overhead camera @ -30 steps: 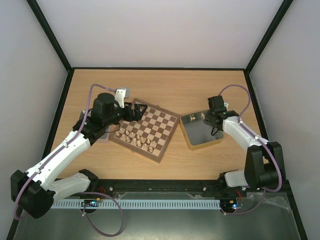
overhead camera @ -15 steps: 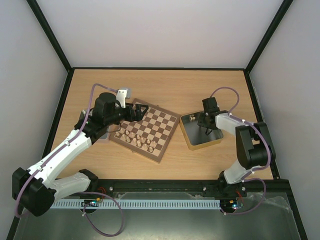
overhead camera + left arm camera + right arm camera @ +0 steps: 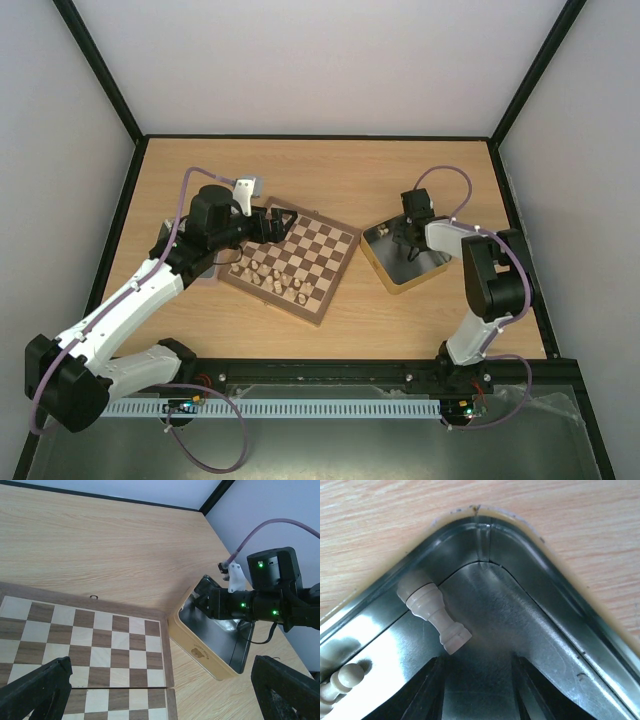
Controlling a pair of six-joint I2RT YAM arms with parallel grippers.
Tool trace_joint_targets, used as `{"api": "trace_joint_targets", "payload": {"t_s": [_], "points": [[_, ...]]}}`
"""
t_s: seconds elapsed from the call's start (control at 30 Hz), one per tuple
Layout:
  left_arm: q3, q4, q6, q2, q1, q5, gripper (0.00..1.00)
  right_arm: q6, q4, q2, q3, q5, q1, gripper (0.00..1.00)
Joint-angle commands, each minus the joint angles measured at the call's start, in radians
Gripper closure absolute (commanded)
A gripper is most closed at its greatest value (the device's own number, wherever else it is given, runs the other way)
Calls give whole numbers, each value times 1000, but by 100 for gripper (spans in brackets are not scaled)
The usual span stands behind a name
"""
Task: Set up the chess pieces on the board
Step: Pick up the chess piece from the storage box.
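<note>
Swung deeper into the gold tin (image 3: pixel 560 610), our right hand (image 3: pixel 477 680) hangs half-spread and empty; we should shift toward eleven o'clock, straddle the toppled cream chess piece (image 3: pixel 432 611) by the wall, then pinch gently.

You will find no word, number or brand name that can be read in any of these views. The gold tin (image 3: pixel 192 641) carries a small dark mark (image 3: pixel 200 653) on its outer wall, but it is too small and blurred to make out.
</note>
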Motion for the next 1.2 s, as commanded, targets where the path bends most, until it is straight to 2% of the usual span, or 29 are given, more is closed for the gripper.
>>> {"api": "trace_joint_targets", "payload": {"t_s": [0.0,0.23,0.4,0.67,0.83,0.97,1.17], "points": [[-1,19,1,7,6,13,1,-47,36,42,42,16,1,62],[-1,15,3,5,6,14,0,-102,104,81,75,-6,-1,63],[-2,6,7,-4,6,10,0,-127,72,154,136,-20,-4,65],[0,4,10,-4,6,8,0,-172,65,161,169,-102,-4,65],[1,5,8,-3,6,9,0,-106,52,138,163,-78,-6,65],[5,3,9,-3,6,11,0,-146,36,143,191,-22,-5,63],[9,-3,9,-4,7,10,0,-214,43,148,219,-60,-5,63]]}}
